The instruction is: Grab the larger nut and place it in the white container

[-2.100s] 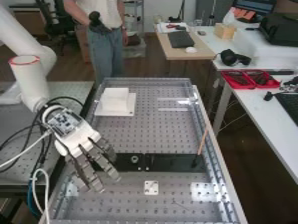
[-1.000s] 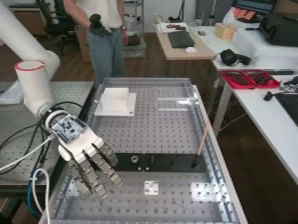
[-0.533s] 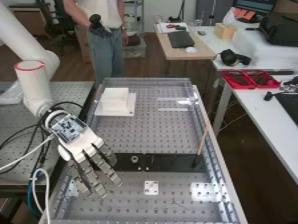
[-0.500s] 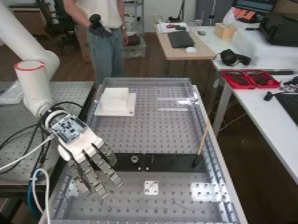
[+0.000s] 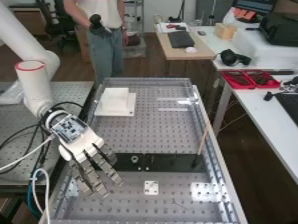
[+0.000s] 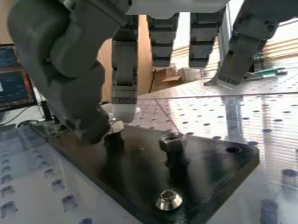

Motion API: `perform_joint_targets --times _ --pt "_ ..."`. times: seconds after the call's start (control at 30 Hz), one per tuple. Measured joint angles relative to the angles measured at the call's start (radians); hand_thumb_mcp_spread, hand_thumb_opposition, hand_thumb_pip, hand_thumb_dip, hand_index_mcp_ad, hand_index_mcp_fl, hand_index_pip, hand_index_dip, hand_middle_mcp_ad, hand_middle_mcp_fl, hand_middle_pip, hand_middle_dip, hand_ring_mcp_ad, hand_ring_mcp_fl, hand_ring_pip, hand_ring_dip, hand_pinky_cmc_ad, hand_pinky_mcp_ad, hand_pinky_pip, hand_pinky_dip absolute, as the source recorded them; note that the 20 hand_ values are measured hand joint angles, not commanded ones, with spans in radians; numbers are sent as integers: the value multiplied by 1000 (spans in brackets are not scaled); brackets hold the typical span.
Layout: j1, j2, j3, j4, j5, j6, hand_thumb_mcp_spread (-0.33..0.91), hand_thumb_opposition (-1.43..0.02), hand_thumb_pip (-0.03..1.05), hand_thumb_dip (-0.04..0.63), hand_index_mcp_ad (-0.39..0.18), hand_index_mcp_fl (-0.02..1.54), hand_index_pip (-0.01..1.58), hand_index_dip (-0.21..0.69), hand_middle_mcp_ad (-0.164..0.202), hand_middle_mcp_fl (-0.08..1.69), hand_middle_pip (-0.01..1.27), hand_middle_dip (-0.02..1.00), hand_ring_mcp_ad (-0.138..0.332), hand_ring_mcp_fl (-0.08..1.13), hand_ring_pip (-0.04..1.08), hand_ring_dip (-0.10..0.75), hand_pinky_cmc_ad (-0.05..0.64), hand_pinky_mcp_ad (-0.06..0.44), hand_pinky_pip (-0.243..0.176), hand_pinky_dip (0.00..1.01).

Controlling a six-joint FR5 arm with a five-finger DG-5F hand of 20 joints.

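Note:
Over the bar's end by the arm, the hand (image 5: 81, 142) points down and toward the near side in the high view. Seen from the wrist, the hand (image 6: 80, 107) has its thumb curled toward one fingertip, pinching the larger nut (image 6: 117, 126) low over the black bar (image 6: 136, 160). The smaller nut (image 6: 171, 142) stands beside it on the bar. Just beyond the fingers, the bearing (image 5: 134, 159) stands on the bar (image 5: 174, 162) in the high view. The white container (image 5: 116, 99) sits at the far left of the perforated bench.
A shiny round metal part (image 6: 168, 200) is on the bar nearer the wrist camera. A thin wooden stick (image 5: 202, 142) rises from the bar's other end. A small white plate (image 5: 151, 187) lies in front of the bar. Raised rails (image 5: 211, 150) edge the bench.
The hand has shifted slightly right and toward the near side since the oldest frame, its fingers drawing nearer the bar. Over the last half second the arm stays put and the fingers shift slightly.

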Motion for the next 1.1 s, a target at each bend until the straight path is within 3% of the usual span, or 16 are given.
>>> perform_joint_targets --times 0.83,1.1 --pt "-3 -8 8 -7 -10 -2 314 -894 766 236 -94 122 1552 110 68 9 136 218 176 5 164 120 375 312 -105 625" --pt "-2 -5 3 22 -9 -31 311 -894 763 236 -91 234 1546 106 68 9 136 218 176 5 164 120 374 312 -105 625"
